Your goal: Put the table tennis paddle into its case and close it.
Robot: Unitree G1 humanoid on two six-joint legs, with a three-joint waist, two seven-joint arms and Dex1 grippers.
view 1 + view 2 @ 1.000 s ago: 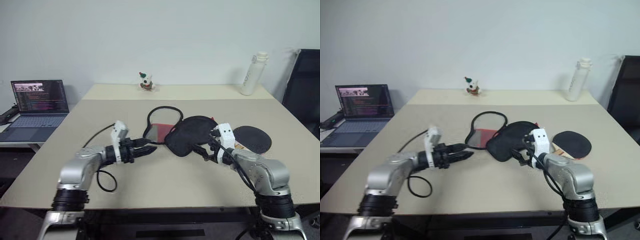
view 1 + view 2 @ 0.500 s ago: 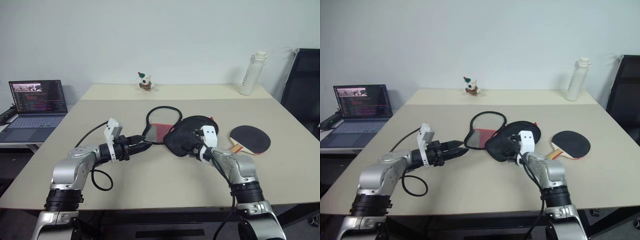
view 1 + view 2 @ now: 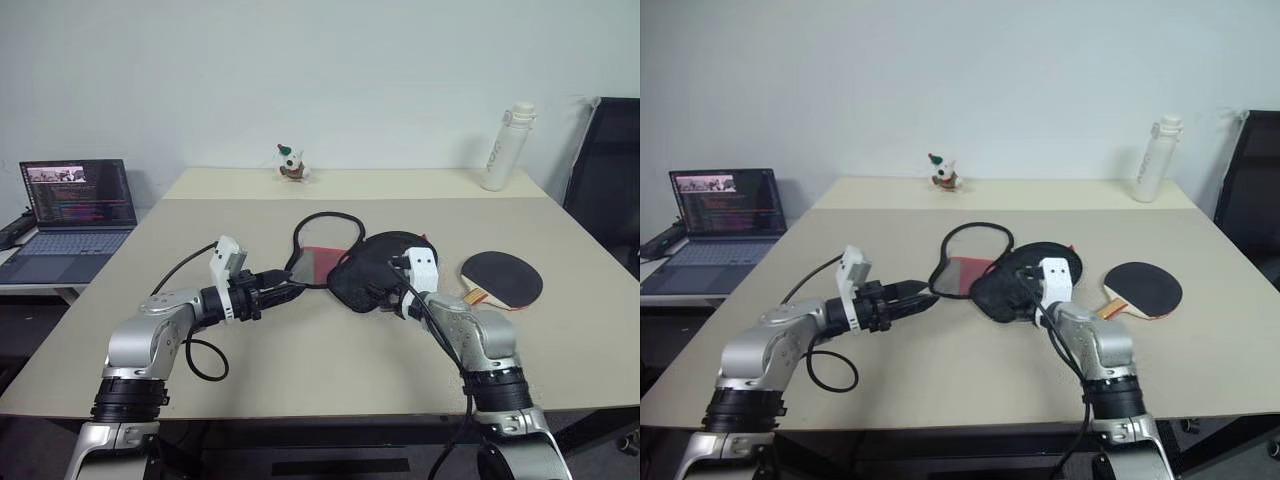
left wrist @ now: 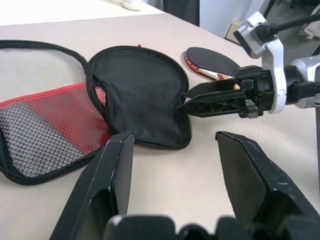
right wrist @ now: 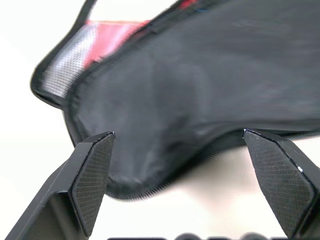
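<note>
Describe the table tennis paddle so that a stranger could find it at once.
On the beige table, look toward the right side, nearer than the white bottle. The table tennis paddle lies flat beside the open case. Unlike that soft fabric pouch, it is a rigid round black disc with a wooden handle.

Case [image 3: 375, 268] mid-table [image 3: 300, 360] — paddle [image 3: 503, 278] (flat) just right.

Open laptop [image 3: 78, 205], white bottle [image 3: 506, 146], small figurine [image 3: 291, 163], table [image 3: 330, 350]
</note>
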